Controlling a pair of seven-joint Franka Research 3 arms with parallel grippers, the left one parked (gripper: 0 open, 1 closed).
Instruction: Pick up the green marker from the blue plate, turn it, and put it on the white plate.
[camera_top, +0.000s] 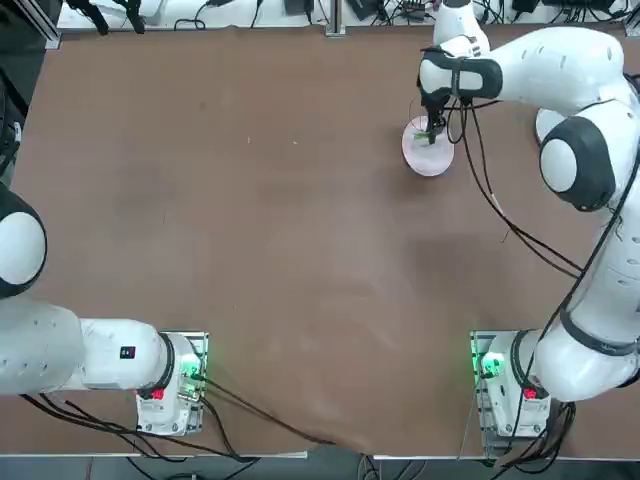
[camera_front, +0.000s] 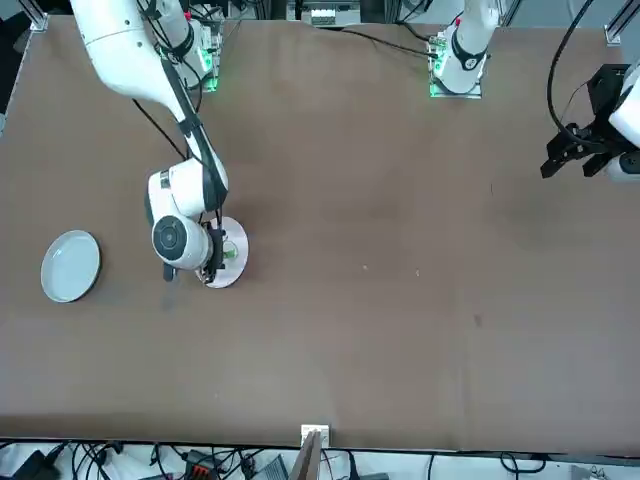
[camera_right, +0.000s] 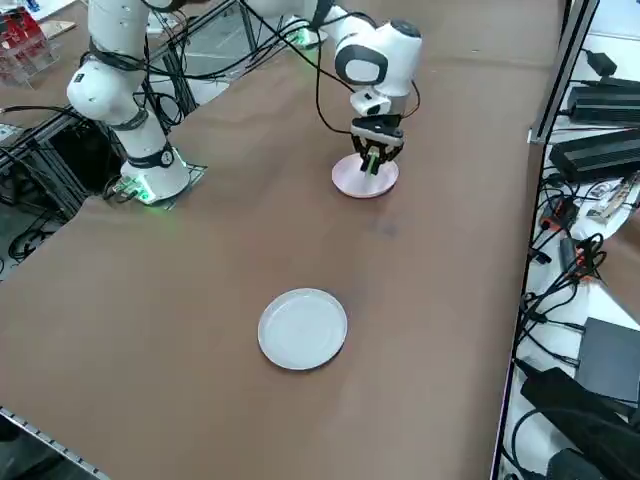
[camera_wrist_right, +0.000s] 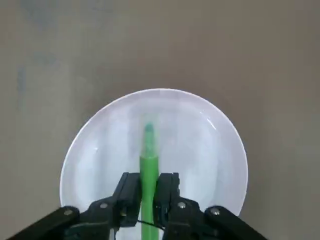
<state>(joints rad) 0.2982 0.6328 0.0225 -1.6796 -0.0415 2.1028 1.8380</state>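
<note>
- Right now the right gripper (camera_wrist_right: 148, 192) hangs over the white plate (camera_wrist_right: 210, 150), upper right of the top view, fingers clamped on the green marker (camera_wrist_right: 148, 165).
- Lower it gently, then let go; the blue plate (camera_front: 70, 266) lies empty, well apart.

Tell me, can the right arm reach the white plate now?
Probably yes. The right end effector, shut on the green marker, is directly above the white plate, and nothing lies between them.

The right hand (camera_wrist_right: 148, 192), wrist pointing straight down, has its fingers (camera_wrist_right: 129, 192) clamped on the green marker.
</note>
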